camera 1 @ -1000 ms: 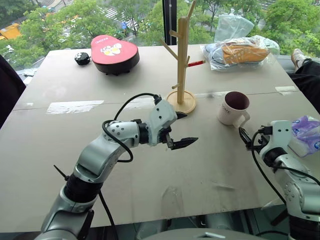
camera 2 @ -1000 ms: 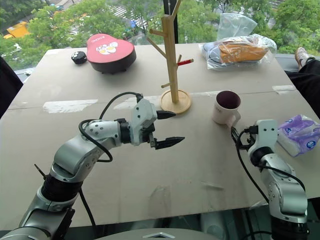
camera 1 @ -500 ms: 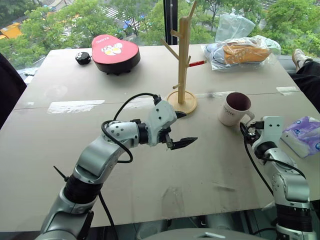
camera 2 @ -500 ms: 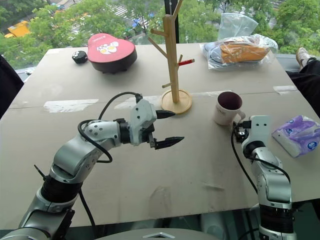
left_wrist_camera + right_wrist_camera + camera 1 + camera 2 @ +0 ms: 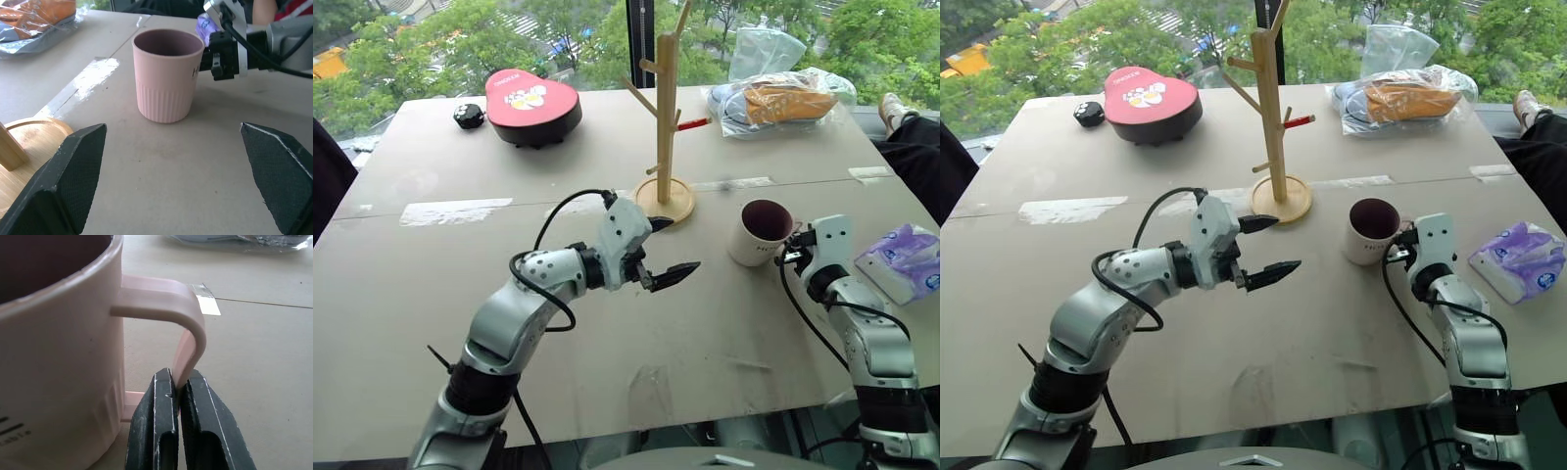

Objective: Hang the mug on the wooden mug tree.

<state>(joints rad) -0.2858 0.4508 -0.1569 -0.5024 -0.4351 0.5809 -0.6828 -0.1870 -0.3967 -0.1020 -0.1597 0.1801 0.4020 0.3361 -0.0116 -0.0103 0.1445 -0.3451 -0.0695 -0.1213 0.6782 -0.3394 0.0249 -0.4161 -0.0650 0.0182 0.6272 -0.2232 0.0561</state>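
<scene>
The mug (image 5: 762, 233) stands upright on the table (image 5: 431, 264), to the right of the wooden mug tree (image 5: 664, 117) and apart from its round base. The right gripper (image 5: 180, 394) has its two fingers pressed together on the lower part of the mug's handle (image 5: 182, 323) — pinching it from the side away from the tree. The left gripper (image 5: 666, 250) hovers over the table with fingers spread wide, nothing between them; it sits just in front of the tree's base, between the tree and the near edge.

Further back lie a red-topped box (image 5: 534, 102), a small black object (image 5: 468, 117) and a plastic bag (image 5: 781, 98) with something orange inside. A tissue pack (image 5: 904, 262) sits beside the right arm. A red-tipped peg of the tree sticks out to the right from the pole. The print on the mug's side is too small to read — and the tree's top is cut off.
</scene>
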